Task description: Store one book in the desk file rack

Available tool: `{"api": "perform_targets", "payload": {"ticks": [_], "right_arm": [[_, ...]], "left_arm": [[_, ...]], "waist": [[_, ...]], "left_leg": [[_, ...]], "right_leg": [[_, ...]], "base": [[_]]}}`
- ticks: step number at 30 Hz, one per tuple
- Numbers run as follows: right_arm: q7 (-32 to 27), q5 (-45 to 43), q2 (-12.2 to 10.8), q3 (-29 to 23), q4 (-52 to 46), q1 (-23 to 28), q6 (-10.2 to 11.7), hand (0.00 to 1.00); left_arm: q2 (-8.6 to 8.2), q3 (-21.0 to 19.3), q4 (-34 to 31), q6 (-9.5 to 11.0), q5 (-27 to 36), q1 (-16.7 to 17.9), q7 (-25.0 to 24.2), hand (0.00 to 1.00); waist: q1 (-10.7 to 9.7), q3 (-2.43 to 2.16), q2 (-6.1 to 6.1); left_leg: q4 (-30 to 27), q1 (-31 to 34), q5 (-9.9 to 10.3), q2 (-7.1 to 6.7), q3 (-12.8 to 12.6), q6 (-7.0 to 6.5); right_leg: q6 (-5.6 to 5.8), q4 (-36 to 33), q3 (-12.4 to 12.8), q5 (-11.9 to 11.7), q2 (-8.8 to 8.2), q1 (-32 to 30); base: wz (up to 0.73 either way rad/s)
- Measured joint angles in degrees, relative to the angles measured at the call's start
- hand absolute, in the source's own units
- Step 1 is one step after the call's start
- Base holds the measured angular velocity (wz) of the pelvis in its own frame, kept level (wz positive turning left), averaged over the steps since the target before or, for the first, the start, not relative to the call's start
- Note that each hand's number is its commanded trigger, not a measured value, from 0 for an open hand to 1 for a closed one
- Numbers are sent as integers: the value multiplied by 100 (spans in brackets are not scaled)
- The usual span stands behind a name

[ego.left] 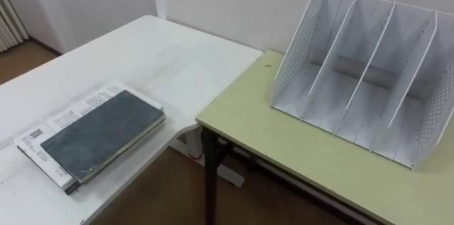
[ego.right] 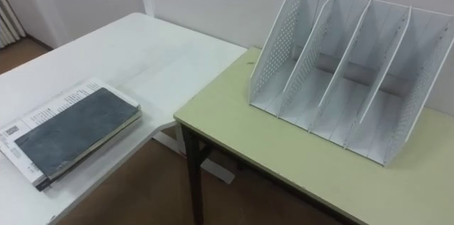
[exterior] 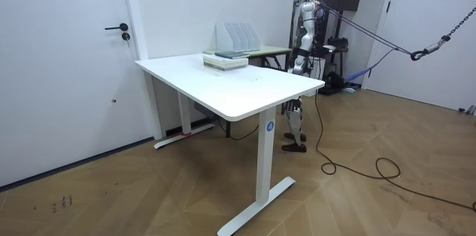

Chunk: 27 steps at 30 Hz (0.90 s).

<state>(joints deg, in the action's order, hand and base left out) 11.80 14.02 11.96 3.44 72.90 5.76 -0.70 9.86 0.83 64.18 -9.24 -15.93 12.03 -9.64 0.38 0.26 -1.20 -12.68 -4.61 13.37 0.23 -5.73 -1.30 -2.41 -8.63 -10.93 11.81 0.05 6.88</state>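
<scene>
Books are lying at the left, two of them in one stack on the near left part of the white table (ego.left: 159, 55). A dark grey book (ego.left: 99, 134) is resting flat on top, and a larger white printed book (ego.left: 65, 115) is lying under it, with its cover showing along the far left side. Both are sitting on the bare tabletop, outside any container.

To the right, a green-topped desk (ego.left: 284, 147) is standing just beside the white table's corner, which makes two tables in all. One white file rack (ego.left: 294, 55) is standing on the far right part of this desk, close to the wall and well apart from the books. Its two end walls are perforated, and three perforated dividers are splitting it into four upright compartments. Each compartment is showing only its own bare white floor and back panel.

In the room view, the book stack and the rack are sitting at the far end of the furniture. The robot is standing upright to the room view's right of them, by the white table's far corner and next to the green desk. The robot's hands (exterior: 298, 63) are hanging low beside its body, apart from the books, with a stretch of tabletop lying between. They are showing too small there, so I cannot tell whether they are open or closed, or whether they are holding anything.
</scene>
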Motion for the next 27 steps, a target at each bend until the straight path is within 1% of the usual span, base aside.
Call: {"api": "perform_targets", "payload": {"ticks": [4,9,10,12,13,15,16,18,19,21,22,23,24,25,26,27], "right_arm": [[3,11,-7,-10,2,-1,0,0],[9,12,-24,-4,14,-6,13,0],[10,9,-40,-3,17,-5,17,0],[22,10,-64,-2,12,5,45,0],[46,10,-71,1,11,0,61,0],[94,11,-70,41,13,-22,85,0],[94,11,-70,43,15,-23,95,0],[95,10,-77,140,29,-43,179,0],[96,4,-81,157,46,-56,207,0],[98,-7,-84,199,68,-106,224,0],[110,-7,-84,218,63,-142,229,0],[146,-5,-73,252,63,-170,251,0],[160,-7,-64,286,63,-191,252,0],[172,-7,-58,343,63,-213,259,0],[191,-6,-59,371,63,-234,267,0],[209,-10,-60,372,61,-238,271,0]], "left_arm": [[0,2,-5,1,-9,-9,-6,0],[2,96,-40,7,-457,-90,-4,0],[3,121,-105,8,-621,-116,-1,0],[3,139,-437,9,-1034,-119,0,0],[11,166,-701,24,-1255,-124,12,0],[54,273,-919,114,-1636,-228,43,0],[59,292,-919,123,-1649,-281,62,0],[68,342,-913,248,-1737,-415,176,0],[75,398,-906,268,-1751,-440,208,0],[116,633,-1035,301,-1869,-464,253,0],[143,782,-1272,303,-2033,-454,250,0],[147,924,-1585,308,-2275,-455,244,0],[160,971,-1754,323,-2400,-456,244,0],[153,1011,-2013,406,-2542,-477,257,0],[110,1030,-2167,534,-2635,-527,284,0],[85,1067,-2222,582,-2666,-557,303,0]], "waist": [[-12,-1,-1],[-28,-8,-36],[-28,-8,-51],[-33,4,-93],[-34,8,-113],[-73,7,-128],[-79,6,-128],[-161,3,-132],[-183,3,-132],[-270,-1,-141],[-308,-11,-132],[-309,-6,-130],[-310,5,-132],[-327,3,-136],[-346,2,-136],[-352,1,-136]], "left_leg": [[5,0,1,1,-18,1],[-5,-14,0,1,-26,1],[-11,-17,0,2,-29,1],[-25,-5,0,1,-27,1],[-26,5,0,3,-26,1],[-17,6,0,0,-18,1],[-3,3,0,-2,-18,0],[23,4,-1,-6,-19,-1],[34,0,-1,-6,-23,-2],[53,3,-3,-10,-28,-2],[54,4,-3,-11,-28,-2],[54,10,-5,-10,-35,-2],[54,18,-5,-10,-34,-3],[54,43,-5,-10,-31,-3],[54,50,-5,-12,-27,-3],[54,50,-5,-12,-18,-3]], "right_leg": [[0,0,-4,0,0,-5],[-2,-2,-7,-2,3,-1],[-2,-3,-6,-2,3,-2],[-3,-5,-12,-2,4,-4],[-3,-6,-11,-2,4,-11],[0,-11,-3,-3,3,-13],[2,-12,-1,-5,3,-13],[5,-12,-6,-7,-1,-10],[5,-13,-5,-8,-1,-10],[6,-9,-16,-8,-4,-16],[6,-10,-12,-8,-3,-25],[5,-19,3,-9,-3,-53],[5,-29,5,-10,-3,-60],[8,-31,1,-15,-2,-76],[10,-26,-1,-17,-3,-80],[11,-21,1,-17,-3,-80]], "base": [[0],[0],[0],[0],[0],[0],[0],[0],[0],[0],[0],[0],[0],[0],[0],[0]]}}
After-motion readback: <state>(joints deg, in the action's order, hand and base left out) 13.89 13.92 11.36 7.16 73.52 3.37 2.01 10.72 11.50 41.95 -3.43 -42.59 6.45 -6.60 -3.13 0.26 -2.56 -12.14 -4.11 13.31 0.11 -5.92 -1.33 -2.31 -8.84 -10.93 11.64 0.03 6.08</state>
